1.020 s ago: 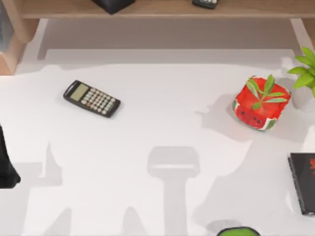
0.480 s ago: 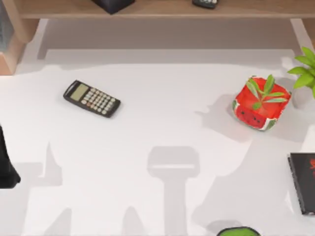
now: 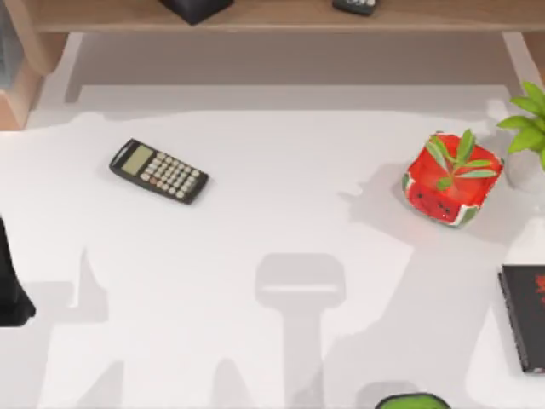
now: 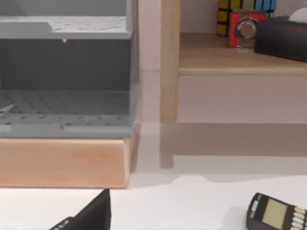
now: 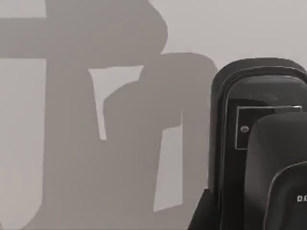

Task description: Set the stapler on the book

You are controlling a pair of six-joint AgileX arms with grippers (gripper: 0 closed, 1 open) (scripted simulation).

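Worktop edge, nearest: a rounded green thing peeps in right of the middle, too cut off to name. The right wrist view has a dark rounded body over bare worktop; it is the stapler, but whether the right claw is open or closed cannot be told. Farther back, the book lies flat at the right edge, its long axis running near to far, so it sits right of and beyond the green thing, closer to the right arm. The left claw waits parked at the left edge, state unreadable. Beyond lie a calculator and a red plant pot.
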